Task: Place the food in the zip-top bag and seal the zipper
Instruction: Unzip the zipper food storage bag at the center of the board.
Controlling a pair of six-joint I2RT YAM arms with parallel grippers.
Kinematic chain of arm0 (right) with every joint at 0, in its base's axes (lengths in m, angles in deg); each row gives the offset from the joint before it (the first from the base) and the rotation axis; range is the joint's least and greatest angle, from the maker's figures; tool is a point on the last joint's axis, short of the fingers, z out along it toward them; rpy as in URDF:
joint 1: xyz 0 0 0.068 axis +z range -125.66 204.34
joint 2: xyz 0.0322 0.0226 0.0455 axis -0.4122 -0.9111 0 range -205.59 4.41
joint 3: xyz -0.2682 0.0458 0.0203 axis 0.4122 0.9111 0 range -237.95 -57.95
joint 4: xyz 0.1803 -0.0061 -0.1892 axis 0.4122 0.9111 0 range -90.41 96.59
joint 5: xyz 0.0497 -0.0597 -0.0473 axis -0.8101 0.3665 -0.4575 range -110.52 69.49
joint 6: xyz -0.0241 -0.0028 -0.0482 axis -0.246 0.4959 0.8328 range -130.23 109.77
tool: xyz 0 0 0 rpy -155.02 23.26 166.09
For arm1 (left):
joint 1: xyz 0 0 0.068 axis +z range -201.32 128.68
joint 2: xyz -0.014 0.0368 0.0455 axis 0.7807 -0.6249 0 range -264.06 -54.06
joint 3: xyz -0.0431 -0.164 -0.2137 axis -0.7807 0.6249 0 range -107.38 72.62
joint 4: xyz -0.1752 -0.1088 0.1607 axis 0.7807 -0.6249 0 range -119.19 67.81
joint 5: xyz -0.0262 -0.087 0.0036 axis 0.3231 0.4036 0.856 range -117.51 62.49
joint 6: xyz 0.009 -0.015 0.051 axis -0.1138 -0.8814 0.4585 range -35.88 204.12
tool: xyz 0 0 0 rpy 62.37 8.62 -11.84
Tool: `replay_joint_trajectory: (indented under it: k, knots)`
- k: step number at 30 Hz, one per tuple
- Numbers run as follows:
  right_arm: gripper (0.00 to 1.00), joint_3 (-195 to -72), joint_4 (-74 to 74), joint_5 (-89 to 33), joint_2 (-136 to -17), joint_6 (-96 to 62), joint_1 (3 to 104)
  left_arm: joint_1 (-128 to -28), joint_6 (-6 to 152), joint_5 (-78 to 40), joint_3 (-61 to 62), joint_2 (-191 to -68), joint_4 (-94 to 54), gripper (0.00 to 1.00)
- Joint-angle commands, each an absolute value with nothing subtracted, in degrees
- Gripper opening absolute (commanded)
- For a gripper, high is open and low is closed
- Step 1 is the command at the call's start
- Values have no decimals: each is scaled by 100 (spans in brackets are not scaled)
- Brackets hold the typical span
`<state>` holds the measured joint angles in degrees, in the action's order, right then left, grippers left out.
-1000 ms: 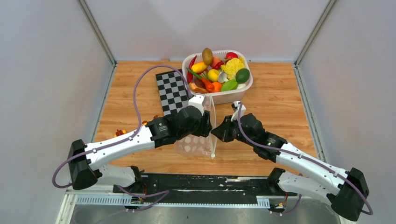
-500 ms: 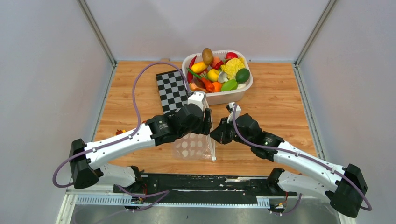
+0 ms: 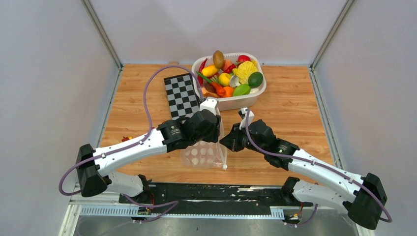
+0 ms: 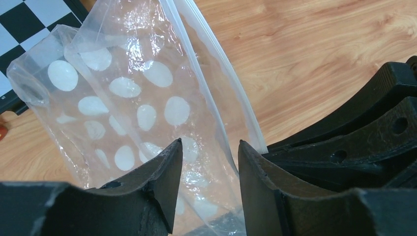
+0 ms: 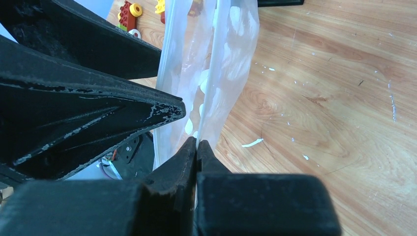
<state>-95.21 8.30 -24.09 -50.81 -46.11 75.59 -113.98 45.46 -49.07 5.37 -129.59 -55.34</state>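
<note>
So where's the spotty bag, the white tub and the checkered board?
zip-top bag point(image 4: 133, 103), left wrist view, on its dotted side panel.
white tub point(image 3: 236, 102), top external view, on its near wall.
checkerboard point(image 3: 181, 96), top external view, on its middle squares.

Overhead camera looks down — both wrist cameras close on the bag point(image 4: 123, 98)

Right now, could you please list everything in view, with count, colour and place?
zip-top bag: one, clear with whitish dots, held up between the grippers
food: many pieces, mixed colours, heaped in the tub
tub: one, white, far middle of the table
checkerboard: one, black and white, left of the tub
toy bricks: count unclear, red and yellow, near left
table: one, wooden
left gripper: open, bag between its fingers
right gripper: shut, pinching the bag
</note>
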Motion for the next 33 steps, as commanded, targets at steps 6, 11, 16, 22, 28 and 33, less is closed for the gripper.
replay_joint_trajectory:
  k: [6, 11, 16, 22, 28, 33]
  knots:
    - [0, -9549, 571, -1892, -4737, -4657, 7593, -11436, 4553, -5037, 332, -12767, -5561, 33]
    - [0, -9517, 956, -1259, -4361, -4519, 7587, -11434, 4603, -4903, 586, -12458, -5243, 10]
    - [0, -10029, 2425, -436, -4011, -4155, 7585, -11435, 4599, -4656, 887, -12009, -4622, 2]
    - [0, -10722, 4160, 410, -2946, -4234, 7585, -11435, 4676, -3788, 632, -12275, -3498, 0]
    - [0, -11662, 5140, 986, -1737, -3936, 7584, -11436, 4438, -2895, 63, -13174, -2829, 0]
    - [0, -11920, 5379, 568, -2614, -3549, 7585, -11435, 4394, -3539, 335, -13083, -3089, 0]
